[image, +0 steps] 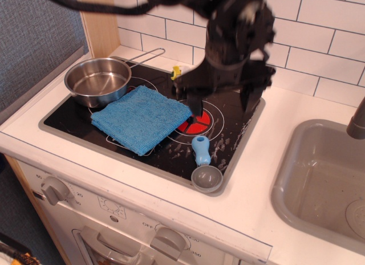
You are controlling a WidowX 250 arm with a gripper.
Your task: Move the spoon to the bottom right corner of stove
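The spoon point(202, 163) lies on the stove point(74, 118) at its front right corner, the grey bowl near the frame's edge and the light-blue handle pointing toward the red burner point(193, 123). My gripper point(222, 102) is raised above the stove's right part, well above the spoon and apart from it. Its two dark fingers point(197, 101) hang down spread apart with nothing between them.
A blue cloth point(141, 117) lies on the stove's middle left. A steel pot point(98, 80) stands at the back left. A yellow-and-white toy point(176, 73) is partly hidden behind my arm. A grey sink point(319, 179) is at the right. Knobs point(55, 190) line the front.
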